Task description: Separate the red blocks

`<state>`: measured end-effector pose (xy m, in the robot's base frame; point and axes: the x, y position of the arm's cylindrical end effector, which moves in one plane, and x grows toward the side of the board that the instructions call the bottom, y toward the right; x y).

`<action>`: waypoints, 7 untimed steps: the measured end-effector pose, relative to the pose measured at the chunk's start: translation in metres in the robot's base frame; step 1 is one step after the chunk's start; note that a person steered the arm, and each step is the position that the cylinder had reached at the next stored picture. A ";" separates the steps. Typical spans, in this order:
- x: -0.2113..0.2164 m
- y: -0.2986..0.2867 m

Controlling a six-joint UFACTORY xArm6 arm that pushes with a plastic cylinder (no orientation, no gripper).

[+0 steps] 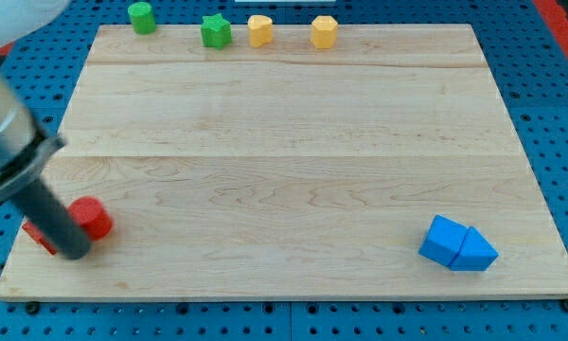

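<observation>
wooden board (pixel 284 170) lying on a blue perforated table (pixel 549 114), filling most of the frame. at the lower left of the frame, my tip (pixel 76 252) resting on the board between two red blocks, touching both: a red cylinder (pixel 93 217) just to its upper right, and a second red block (pixel 38 233) at its left, mostly hidden behind the rod, shape not readable. no jaws on this arm, only the straight dark rod slanting down from the upper left. along the top edge, a green cylinder (pixel 142 17), a green star (pixel 215 30), then two yellow blocks (pixel 259 30) (pixel 324 31), well apart from the red pair. at the lower right, a blue cube (pixel 444 240) touching a blue triangular block (pixel 475 252).
</observation>
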<state>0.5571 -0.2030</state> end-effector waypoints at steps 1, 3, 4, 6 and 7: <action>0.009 0.035; 0.005 0.010; -0.044 0.074; -0.175 0.037; -0.247 0.009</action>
